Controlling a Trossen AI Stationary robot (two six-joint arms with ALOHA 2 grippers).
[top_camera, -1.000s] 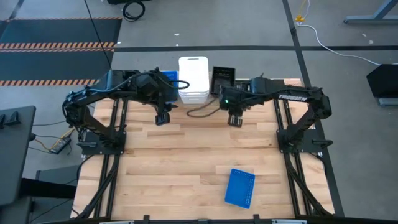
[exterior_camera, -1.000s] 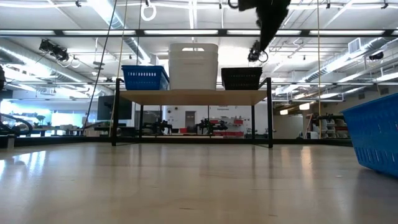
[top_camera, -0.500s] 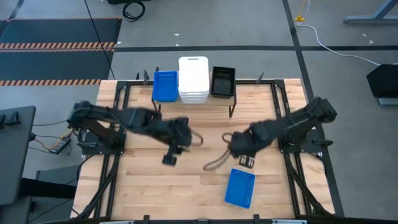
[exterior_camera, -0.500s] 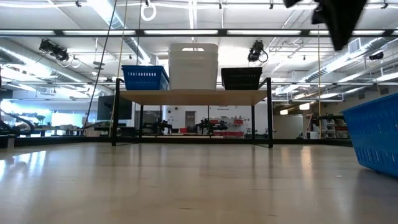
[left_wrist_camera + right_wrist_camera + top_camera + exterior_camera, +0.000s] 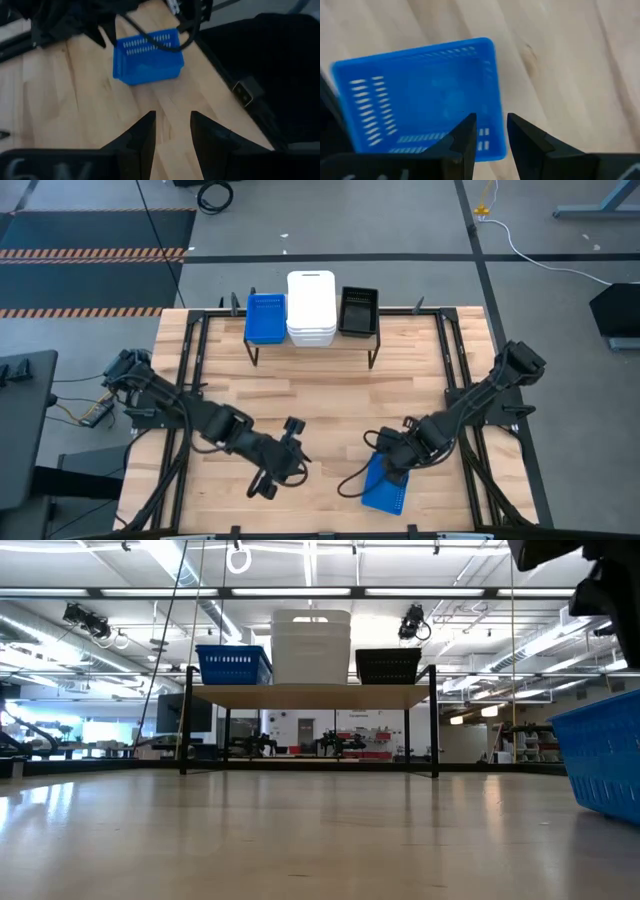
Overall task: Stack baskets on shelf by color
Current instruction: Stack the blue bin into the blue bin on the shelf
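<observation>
One blue basket [image 5: 386, 485] lies flat on its bottom on the table near the near edge, and shows at the right of the low view [image 5: 610, 768]. My right gripper [image 5: 395, 464] hangs open just over its far end; in its wrist view the fingers [image 5: 490, 137] stand over one short wall of the blue basket [image 5: 420, 95]. My left gripper [image 5: 268, 480] is open over bare table to the basket's left, facing the blue basket [image 5: 148, 56]. On the shelf [image 5: 310, 695] stand a blue stack [image 5: 265, 318], a white stack [image 5: 311, 308] and a black stack [image 5: 359, 310].
The shelf stands at the table's far edge on thin black legs [image 5: 373, 355]. A dark cable [image 5: 352, 480] loops from the right arm beside the blue basket. Bare wood lies between the shelf and both grippers. Black frame rails [image 5: 180, 430] run along both sides.
Both arms have swung from just in front of the shelf toward the table's near edge. The right gripper has come down over the lone blue basket; the left has moved to the near middle of the table. No basket has moved.
</observation>
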